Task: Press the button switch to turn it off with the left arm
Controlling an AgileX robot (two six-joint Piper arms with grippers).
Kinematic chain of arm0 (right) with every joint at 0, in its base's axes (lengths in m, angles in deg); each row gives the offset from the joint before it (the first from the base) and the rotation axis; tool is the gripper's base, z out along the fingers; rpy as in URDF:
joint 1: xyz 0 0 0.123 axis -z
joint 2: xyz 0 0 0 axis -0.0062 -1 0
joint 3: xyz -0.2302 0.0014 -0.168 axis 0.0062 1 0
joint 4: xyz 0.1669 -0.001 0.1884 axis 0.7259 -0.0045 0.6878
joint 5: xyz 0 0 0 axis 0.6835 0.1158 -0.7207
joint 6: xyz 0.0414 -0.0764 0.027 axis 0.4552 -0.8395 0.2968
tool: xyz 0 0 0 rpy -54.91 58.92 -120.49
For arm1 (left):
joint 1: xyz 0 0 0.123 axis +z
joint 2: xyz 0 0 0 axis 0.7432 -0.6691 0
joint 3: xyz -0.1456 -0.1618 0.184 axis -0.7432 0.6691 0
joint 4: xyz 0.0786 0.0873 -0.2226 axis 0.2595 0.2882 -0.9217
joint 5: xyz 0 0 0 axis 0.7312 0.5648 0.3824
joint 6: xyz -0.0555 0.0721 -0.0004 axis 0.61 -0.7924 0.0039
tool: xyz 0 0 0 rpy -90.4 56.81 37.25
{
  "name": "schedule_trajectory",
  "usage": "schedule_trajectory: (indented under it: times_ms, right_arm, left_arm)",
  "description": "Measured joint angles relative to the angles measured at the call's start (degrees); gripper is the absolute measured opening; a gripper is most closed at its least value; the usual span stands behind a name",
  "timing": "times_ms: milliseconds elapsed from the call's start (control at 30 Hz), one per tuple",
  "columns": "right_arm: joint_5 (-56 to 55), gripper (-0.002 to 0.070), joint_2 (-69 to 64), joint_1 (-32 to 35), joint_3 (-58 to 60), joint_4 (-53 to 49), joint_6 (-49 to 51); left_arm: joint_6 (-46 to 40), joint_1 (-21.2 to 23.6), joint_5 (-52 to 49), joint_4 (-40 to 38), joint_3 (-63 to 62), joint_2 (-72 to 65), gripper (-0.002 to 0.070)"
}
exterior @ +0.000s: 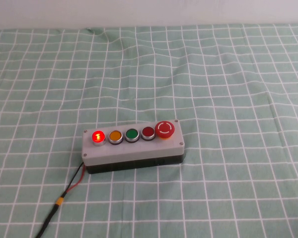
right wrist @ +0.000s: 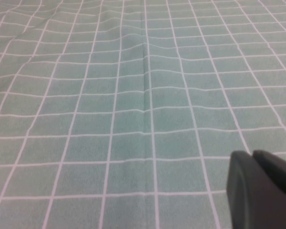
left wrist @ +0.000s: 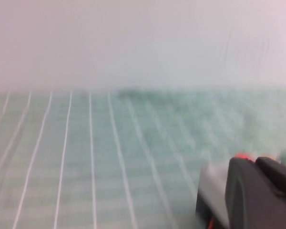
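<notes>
The button switch (exterior: 98,136) glows bright red at the left end of a row of five buttons on a grey box (exterior: 134,148) in the high view. In the blurred left wrist view, my left gripper (left wrist: 255,160) is shut and empty, its black fingers close together just in front of the box's grey end (left wrist: 212,183), with a red glow (left wrist: 241,156) showing right above the fingertips. My right gripper (right wrist: 252,153) is shut and empty over bare cloth, away from the box. Only a bit of my left gripper shows at the left edge of the high view.
Beside the switch stand an orange button (exterior: 115,136), a green one (exterior: 132,134), a darker red one (exterior: 148,132) and a large red mushroom button (exterior: 165,129). A red and black cable (exterior: 64,196) runs from the box toward the front left. A green checked cloth (exterior: 228,79) covers the table.
</notes>
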Motion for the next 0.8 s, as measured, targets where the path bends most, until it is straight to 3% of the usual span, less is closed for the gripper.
schedule_trajectory:
  times_ms: [367,633,800]
  right_arm:
    - [0.0,-0.0017,0.0,0.0,0.0,0.0,0.0]
    - [0.0,-0.0017,0.0,0.0,0.0,0.0,0.0]
    - [0.0,-0.0017,0.0,0.0,0.0,0.0,0.0]
  left_arm:
    - [0.63,0.0,13.93,0.35,0.0,0.0,-0.0002]
    - [3.89,0.0,42.18,-0.99,-0.29,0.09,-0.0002]
    - [5.06,0.0,40.61,-2.28,-8.01,0.22,-0.0002]
